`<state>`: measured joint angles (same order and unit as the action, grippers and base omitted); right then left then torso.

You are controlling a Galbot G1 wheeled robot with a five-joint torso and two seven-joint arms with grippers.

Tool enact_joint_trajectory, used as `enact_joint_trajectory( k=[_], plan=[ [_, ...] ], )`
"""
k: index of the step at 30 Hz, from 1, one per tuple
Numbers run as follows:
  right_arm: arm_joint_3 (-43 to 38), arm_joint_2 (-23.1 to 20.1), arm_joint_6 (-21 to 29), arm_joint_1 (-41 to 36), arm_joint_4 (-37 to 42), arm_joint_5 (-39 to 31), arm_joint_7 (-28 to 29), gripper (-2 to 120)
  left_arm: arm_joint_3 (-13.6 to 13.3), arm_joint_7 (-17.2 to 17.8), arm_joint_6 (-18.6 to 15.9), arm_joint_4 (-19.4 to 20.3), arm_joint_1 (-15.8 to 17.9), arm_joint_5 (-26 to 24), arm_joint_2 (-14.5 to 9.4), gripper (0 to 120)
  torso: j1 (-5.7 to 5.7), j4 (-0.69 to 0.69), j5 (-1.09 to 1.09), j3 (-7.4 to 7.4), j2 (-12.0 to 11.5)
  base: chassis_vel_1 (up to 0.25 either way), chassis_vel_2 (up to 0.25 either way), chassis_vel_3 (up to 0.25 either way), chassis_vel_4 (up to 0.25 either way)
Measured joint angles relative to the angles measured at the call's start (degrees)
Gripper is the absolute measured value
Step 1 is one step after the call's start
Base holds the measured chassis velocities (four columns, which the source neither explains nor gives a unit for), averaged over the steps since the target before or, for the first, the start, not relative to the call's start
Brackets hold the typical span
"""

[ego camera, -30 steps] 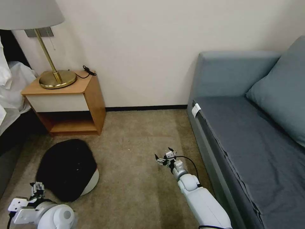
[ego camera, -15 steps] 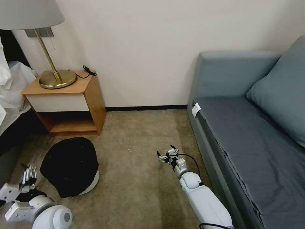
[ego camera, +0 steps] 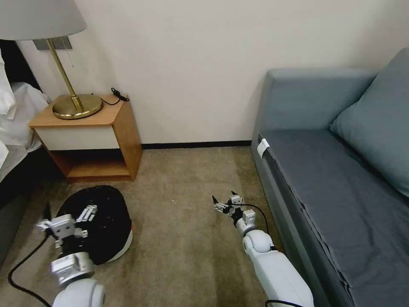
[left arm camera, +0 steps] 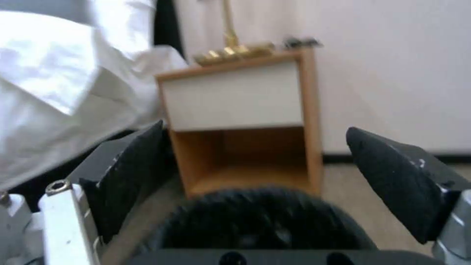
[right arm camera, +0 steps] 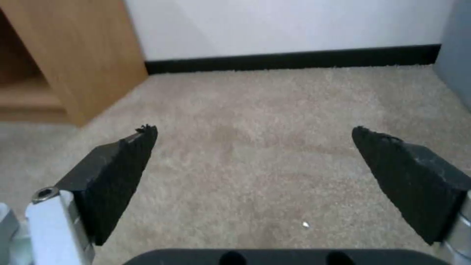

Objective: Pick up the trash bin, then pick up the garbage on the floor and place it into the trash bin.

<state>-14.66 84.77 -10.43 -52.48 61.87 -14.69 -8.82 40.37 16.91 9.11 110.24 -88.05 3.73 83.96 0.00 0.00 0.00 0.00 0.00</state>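
Note:
The trash bin (ego camera: 102,213), wrapped in wrinkly black plastic with a whitish base showing at its near right edge, sits on the carpet in front of the nightstand. My left gripper (ego camera: 66,212) hovers open over the bin's near left side. In the left wrist view the bin (left arm camera: 265,221) lies low between the spread fingers (left arm camera: 130,173). My right gripper (ego camera: 226,202) is open above bare carpet near the sofa, with nothing between its fingers (right arm camera: 123,173). The garbage is in view, small and white on the open carpet.
A wooden nightstand (ego camera: 98,140) with a brass lamp (ego camera: 76,104) stands against the wall behind the bin. White bedding (ego camera: 17,115) is at the far left. A grey-blue sofa (ego camera: 341,187) fills the right. Open carpet (ego camera: 183,213) lies between them.
My left arm has swung up from the floor at the bin's near left to over the bin. The bin's outline has shifted a little. The right gripper has edged forward.

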Motion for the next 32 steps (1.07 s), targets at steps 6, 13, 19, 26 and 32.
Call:
enact_joint_trajectory(
  k=[6, 13, 19, 26, 32],
  plan=[
    [-1.14, 0.80, -0.55, -1.47, 2.11, -0.83, -0.02, 100, -3.13, -0.99, -0.30, -4.38, 1.71, 3.67, -0.32, 100, 0.00, 0.00, 0.00, 0.00, 0.00, 0.000, 0.000, 0.000, 0.000],
    [-1.91, 1.07, -1.62, -2.81, 3.76, -1.04, -0.22, 100, -6.30, -2.38, 1.03, -7.17, 2.93, 4.62, 0.26, 100, 0.00, 0.00, 0.00, 0.00, 0.00, 0.000, 0.000, 0.000, 0.000],
    [-2.84, 1.64, -2.46, -3.56, 4.12, -0.96, -1.69, 100, -7.33, -3.10, 1.98, -7.55, 3.24, 5.57, 0.30, 100, 0.00, 0.00, 0.00, 0.00, 0.00, 0.000, 0.000, 0.000, 0.000],
    [-3.68, 2.24, -3.11, -4.09, 4.01, -0.79, -3.20, 100, -7.54, -3.38, 2.21, -7.44, 3.38, 5.86, 0.29, 100, 0.00, 0.00, 0.00, 0.00, 0.00, 0.000, 0.000, 0.000, 0.000],
    [-3.75, 2.28, -3.11, -4.11, 3.91, -0.65, -3.28, 100, -7.52, -3.37, 2.24, -7.32, 3.38, 5.83, 0.29, 100, 0.00, 0.00, 0.00, 0.00, 0.00, 0.000, 0.000, 0.000, 0.000]
  ],
)
